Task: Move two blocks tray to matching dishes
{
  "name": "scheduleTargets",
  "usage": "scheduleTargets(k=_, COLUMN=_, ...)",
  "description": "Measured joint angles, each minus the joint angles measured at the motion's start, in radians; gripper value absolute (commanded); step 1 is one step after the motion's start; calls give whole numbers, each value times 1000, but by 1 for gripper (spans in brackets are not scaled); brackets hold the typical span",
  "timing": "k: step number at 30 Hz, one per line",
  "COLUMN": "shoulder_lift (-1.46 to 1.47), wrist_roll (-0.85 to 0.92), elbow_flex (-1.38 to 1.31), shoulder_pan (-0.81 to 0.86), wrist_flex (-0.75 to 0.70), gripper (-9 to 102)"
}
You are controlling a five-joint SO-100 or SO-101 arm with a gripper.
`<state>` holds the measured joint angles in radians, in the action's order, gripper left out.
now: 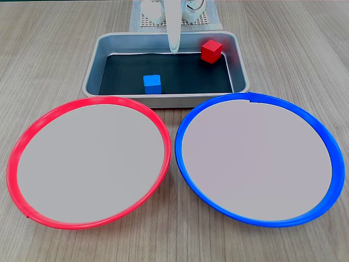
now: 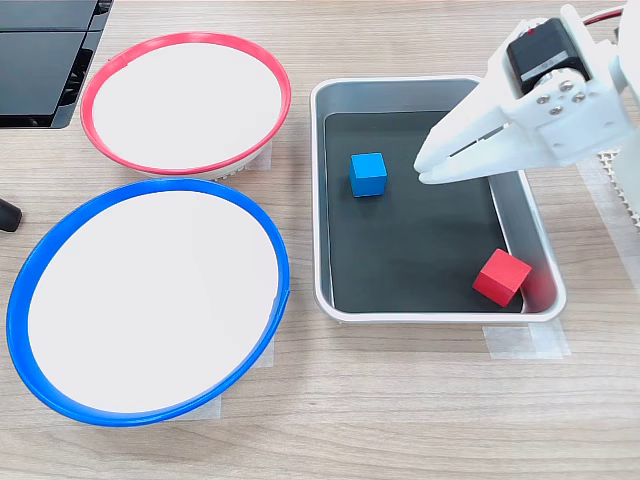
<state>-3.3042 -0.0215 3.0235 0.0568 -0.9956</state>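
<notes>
Where end effector (image 2: 425, 170) hangs, tray (image 2: 540, 250) wall hidden

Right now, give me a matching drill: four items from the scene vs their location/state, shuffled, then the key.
Items:
1. red block
2. blue block
3. red-rimmed dish
4. gripper

Places/states:
A. on the tray floor against its near wall, in the fixed view facing the arm
B. above the tray, jaws nearly closed, holding nothing
C. in a tray corner
D. on the table, no block in it

Pairs: 1-C, 2-A, 3-D, 4-B
</notes>
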Motion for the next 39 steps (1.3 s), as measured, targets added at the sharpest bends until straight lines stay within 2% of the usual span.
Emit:
scheduleTargets(k=27, shoulder_lift=0, wrist_roll=0, elbow_flex=0, shoulder_pan=0, wrist_flex=-2, gripper=0)
scheduleTargets(k=30, shoulder_lift=0, wrist_roll=0, elbow_flex=0, shoulder_pan=0, wrist_flex=-2, gripper=8)
scheduleTargets(k=31, shoulder_lift=0, wrist_roll=11, elbow_flex=0, shoulder_pan=0, wrist_flex=-2, gripper=5)
scheduleTargets(k=34, shoulder_lift=15, wrist_roll=143, elbow_flex=0, shoulder_pan=0, wrist_flex=48, gripper=0)
scheduleTargets(k=37, shoulder_lift=158, wrist_roll=425, elbow_flex=-77, shoulder_pan=-9, wrist_flex=69, gripper=0)
scheduleTargets(k=39, shoulder_lift=298, wrist_roll=635, elbow_flex=-206, shoulder_pan=0, wrist_flex=8, gripper=0)
